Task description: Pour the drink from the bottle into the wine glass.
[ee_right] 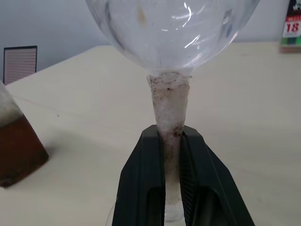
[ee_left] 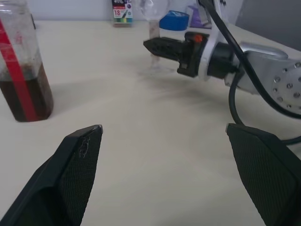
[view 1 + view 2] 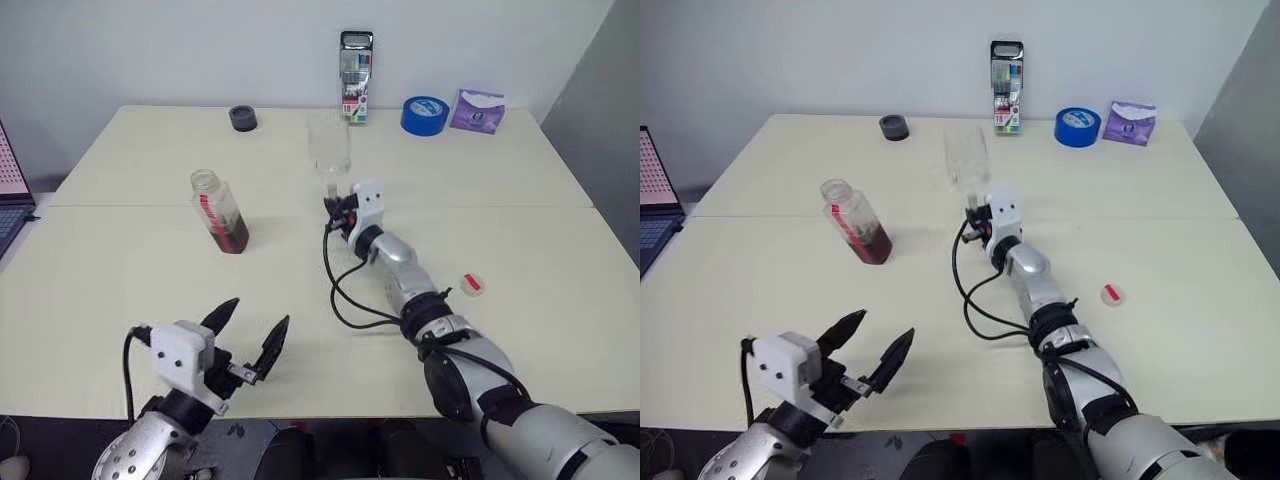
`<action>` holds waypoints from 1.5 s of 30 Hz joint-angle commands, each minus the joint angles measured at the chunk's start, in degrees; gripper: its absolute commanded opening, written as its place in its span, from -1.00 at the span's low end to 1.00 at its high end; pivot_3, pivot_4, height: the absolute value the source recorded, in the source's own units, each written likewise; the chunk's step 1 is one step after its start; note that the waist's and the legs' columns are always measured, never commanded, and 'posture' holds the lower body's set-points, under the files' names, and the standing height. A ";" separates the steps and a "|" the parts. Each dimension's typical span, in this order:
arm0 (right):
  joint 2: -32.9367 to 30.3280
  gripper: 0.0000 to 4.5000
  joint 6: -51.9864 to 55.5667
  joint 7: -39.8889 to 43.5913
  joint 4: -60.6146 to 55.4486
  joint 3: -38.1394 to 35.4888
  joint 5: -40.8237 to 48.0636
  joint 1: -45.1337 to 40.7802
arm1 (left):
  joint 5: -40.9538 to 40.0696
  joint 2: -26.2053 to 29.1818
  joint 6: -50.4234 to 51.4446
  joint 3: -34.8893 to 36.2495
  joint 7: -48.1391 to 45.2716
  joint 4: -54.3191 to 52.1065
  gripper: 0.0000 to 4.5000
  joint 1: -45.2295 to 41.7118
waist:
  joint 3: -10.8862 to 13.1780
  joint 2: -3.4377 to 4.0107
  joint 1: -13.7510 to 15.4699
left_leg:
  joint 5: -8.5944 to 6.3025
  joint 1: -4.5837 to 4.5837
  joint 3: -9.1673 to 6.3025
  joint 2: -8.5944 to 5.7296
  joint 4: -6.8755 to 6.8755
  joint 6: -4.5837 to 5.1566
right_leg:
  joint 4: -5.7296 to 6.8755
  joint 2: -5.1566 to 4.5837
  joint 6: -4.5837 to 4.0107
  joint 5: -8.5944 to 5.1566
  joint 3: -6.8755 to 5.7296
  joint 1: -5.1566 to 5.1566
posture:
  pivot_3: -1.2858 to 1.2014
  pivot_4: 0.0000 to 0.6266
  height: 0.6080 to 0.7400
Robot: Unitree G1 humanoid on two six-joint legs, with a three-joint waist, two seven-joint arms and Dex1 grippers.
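We see the right gripper (image 1: pixel 170 141) clamped on the wine glass (image 1: pixel 170 108) stem at frame centre, the left gripper (image 3: pixel 250 335) spread apart at lower left, and the uncapped bottle (image 3: pixel 220 210), seemingly half full, at centre left; a slip on that thin stem could tip the 1 glass.

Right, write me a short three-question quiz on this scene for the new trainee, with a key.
1. True or false: the bottle has its cap on.
2. What is the right gripper shut on?
A. the bottle's neck
B. the wine glass stem
C. the blue tape roll
3. Fill in: the drink is in the ____, and the glass bowl looks ____.

Key
1. False: its mouth is open, and a small red-and-white cap lies on the table to the robot's right.
2. B: both fingers clamp the stem just under the bowl.
3. Bottle; empty. The left gripper is open, holding nothing.
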 commanded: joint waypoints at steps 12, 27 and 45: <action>-3.35 -0.95 4.25 -3.86 -8.38 6.35 -7.47 11.37 | 3.57 -0.56 -11.17 -2.99 -3.96 5.24 1.00 3.47 | -0.16 -0.02 0.71 | -0.01 0.32 -0.20 0.01 0.06 0.04 | 0.09 0.05 -0.03 0.00 -0.17 0.33 | 0.03 -0.52 1.00; -6.02 -0.95 16.10 -1.03 -28.80 9.84 -5.37 20.40 | 3.55 0.14 -7.44 -4.21 -1.37 3.29 1.00 -0.36 | -0.53 -0.07 1.23 | -0.02 0.34 -0.37 -0.06 0.08 0.06 | 0.04 0.04 0.00 -0.03 -0.28 0.47 | 0.03 -0.52 1.00; 0.02 -0.95 -3.86 -2.53 -1.00 6.31 -5.61 5.56 | 1.34 1.56 3.73 -4.71 4.01 -3.76 1.00 -7.70 | -0.25 0.50 0.64 | -0.01 0.44 -0.33 0.08 -0.02 0.03 | 0.14 0.19 -0.12 -0.06 -0.22 0.41 | 0.03 -0.52 1.00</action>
